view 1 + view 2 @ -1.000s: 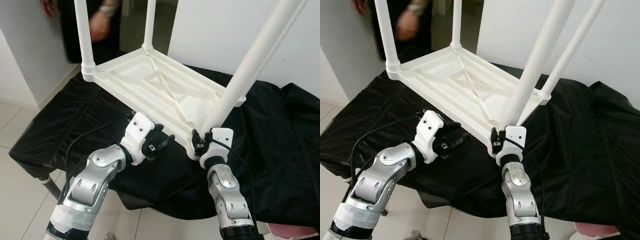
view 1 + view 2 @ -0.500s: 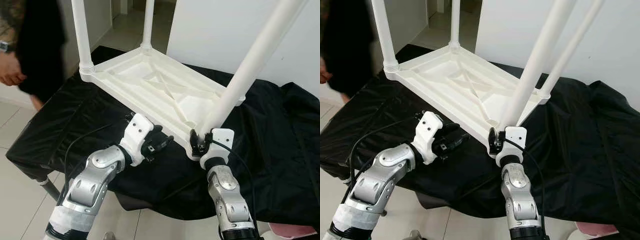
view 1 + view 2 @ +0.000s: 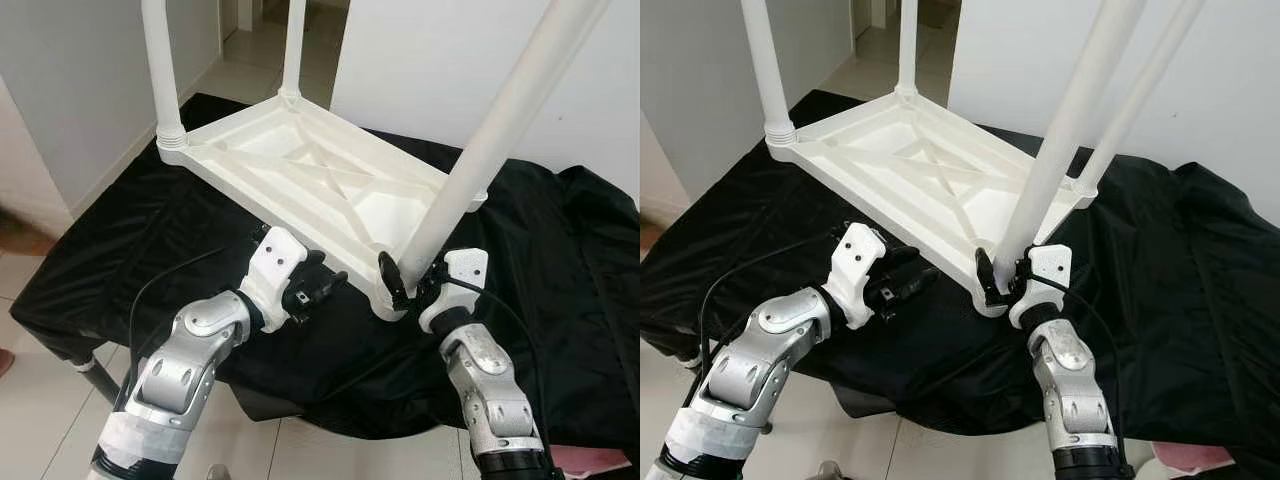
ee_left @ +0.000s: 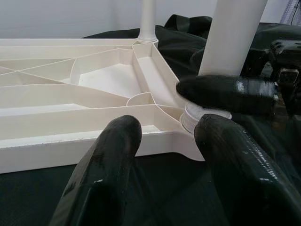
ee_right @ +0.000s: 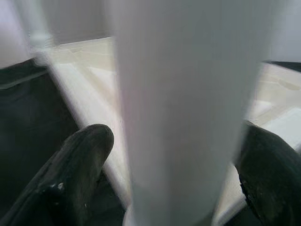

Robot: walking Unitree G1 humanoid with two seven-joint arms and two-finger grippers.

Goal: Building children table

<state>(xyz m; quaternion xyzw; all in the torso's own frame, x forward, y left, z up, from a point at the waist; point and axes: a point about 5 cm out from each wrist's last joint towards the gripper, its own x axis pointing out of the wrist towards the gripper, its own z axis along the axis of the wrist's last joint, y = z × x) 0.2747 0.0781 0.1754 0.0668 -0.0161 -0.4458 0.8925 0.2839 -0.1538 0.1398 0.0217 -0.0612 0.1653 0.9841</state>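
The white children table [image 3: 320, 190] is laid upside down on the black-draped counter [image 3: 560, 290] so that its legs can be fitted from above. The near leg [image 3: 470, 170] is straddled at its socket by the right end effector [image 3: 405, 280], whose fingers are spread without clamping. The left end effector [image 3: 325, 287], also spread and empty, is held just beside the table's near edge, close to the counter's front edge where little room is left.

head stereo pair looking down at table [image 3: 300, 175], wrist cameras close on near leg [image 4: 233, 37]

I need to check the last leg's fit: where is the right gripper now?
In the eye views the right gripper is at the near right corner of the upturned white table, its fingers either side of the base of the nearest leg.
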